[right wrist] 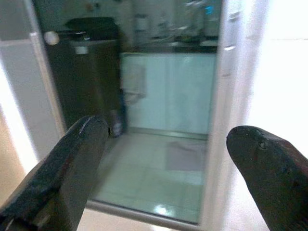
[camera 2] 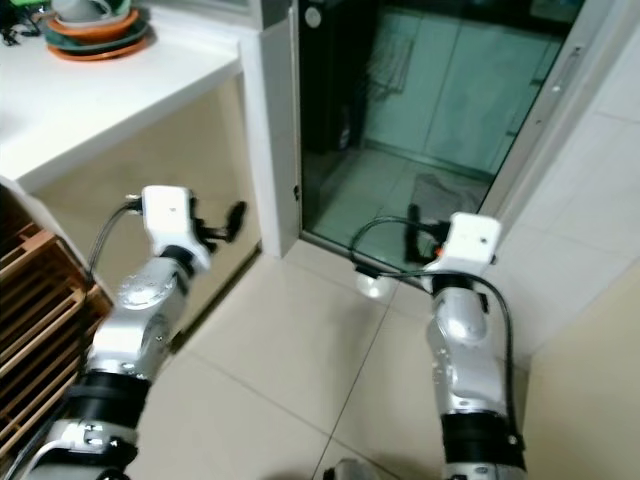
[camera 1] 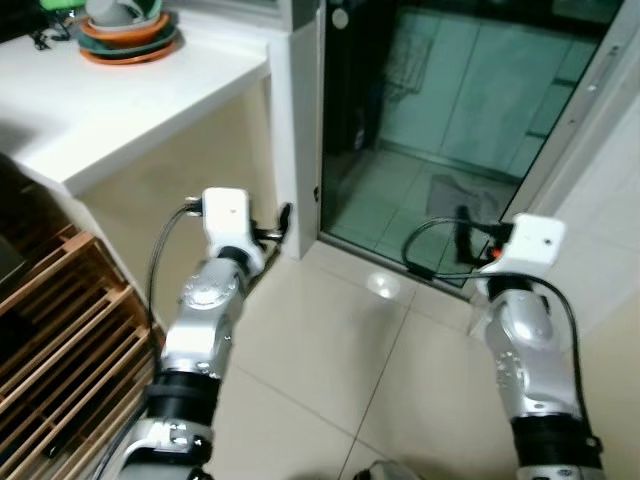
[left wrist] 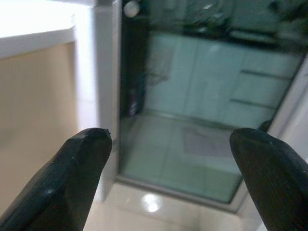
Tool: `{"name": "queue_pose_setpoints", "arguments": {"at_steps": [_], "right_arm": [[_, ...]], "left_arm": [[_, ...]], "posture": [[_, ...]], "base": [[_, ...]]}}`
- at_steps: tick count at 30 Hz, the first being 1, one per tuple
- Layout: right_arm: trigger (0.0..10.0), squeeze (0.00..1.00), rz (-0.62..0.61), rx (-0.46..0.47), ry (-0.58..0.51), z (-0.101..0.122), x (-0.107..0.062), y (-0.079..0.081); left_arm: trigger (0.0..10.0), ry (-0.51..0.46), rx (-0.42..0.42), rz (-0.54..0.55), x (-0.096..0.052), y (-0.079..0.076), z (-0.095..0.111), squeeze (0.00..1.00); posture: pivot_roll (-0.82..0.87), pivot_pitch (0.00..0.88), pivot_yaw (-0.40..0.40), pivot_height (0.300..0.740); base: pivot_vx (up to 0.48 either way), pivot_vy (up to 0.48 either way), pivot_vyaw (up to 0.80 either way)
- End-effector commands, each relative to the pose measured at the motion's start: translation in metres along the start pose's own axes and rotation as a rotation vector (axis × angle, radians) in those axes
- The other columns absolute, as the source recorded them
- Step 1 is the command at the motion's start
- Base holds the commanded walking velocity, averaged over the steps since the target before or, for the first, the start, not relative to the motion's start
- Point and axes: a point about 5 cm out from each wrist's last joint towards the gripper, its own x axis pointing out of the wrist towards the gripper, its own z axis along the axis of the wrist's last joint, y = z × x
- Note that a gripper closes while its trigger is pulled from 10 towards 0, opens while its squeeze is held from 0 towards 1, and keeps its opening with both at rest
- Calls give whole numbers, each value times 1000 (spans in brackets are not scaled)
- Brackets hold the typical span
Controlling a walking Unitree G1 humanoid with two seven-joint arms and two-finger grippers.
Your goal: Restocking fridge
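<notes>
Left wrist view, left claw (left wrist: 168,183) apart, right claw (right wrist: 173,178) apart, glass door (camera 1: 440,120) reflections murky, bowls (camera 1: 125,30) cropped.

White surface (camera 1: 120,110) sits at upper left, and on its far corner there's a stack of dishes (camera 1: 128,35): orange plates under a green one with a grey bowl on top. A dark cable end (camera 1: 40,38) lies just beside the stack. Below, the floor (camera 1: 320,370) is pale glossy tile with a bright light glare near the glass door's threshold, and a wooden slatted rack (camera 1: 60,340) stands on it at left.
</notes>
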Motion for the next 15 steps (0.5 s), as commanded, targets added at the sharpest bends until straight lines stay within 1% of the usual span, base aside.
{"name": "queue_pose_setpoints", "arguments": {"at_steps": [1, 5, 9, 15], "right_arm": [[10000, 0, 30, 6, 8, -1, 1, 5], [10000, 0, 76, -36, 20, -1, 1, 11], [10000, 0, 97, -44, 28, -2, 0, 14], [10000, 0, 108, -49, 28, -2, 0, 16]], "left_arm": [[10000, -15, 3, 17, 3, 3, 5, 0], [10000, -28, -18, 37, 2, 2, 7, 0], [10000, -12, -45, 59, 1, 2, 0, 0], [10000, -7, -46, 69, 2, -1, 0, 0]], "posture": [[-121, 0, 3, 740], [-126, 0, -11, 740], [-137, 0, -13, 740], [-135, 0, -16, 740]], "base": [[0, 0, 0], [0, 0, 0], [0, 0, 0], [0, 0, 0]]}}
